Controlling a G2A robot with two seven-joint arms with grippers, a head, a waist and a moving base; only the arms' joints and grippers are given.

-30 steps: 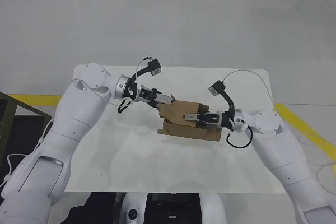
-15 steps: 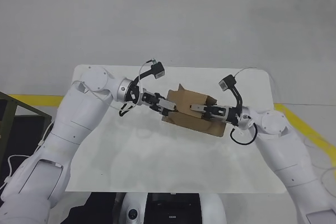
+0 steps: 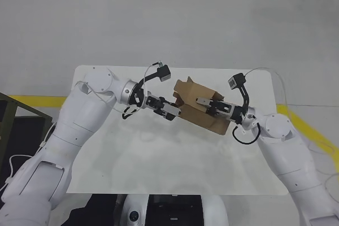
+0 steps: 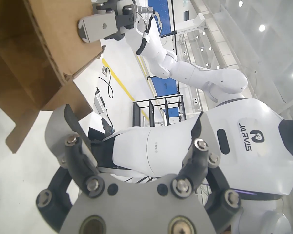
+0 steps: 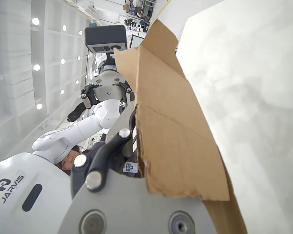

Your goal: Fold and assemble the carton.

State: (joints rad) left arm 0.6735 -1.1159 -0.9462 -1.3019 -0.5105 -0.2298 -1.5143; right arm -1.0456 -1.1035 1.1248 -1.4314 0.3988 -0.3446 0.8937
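my right gripper (image 3: 205, 103) is clamped on an edge of the carton (image 3: 193, 94). left gripper (image 4: 131, 115) hangs open and empty, a loose flap (image 4: 72, 97) just beside one jaw, so left's nearer imo.

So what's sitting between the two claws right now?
The carton, in the top view: the right claw is shut on one side of it, and the open left claw sits at the opposite edge. Nothing else lies between.
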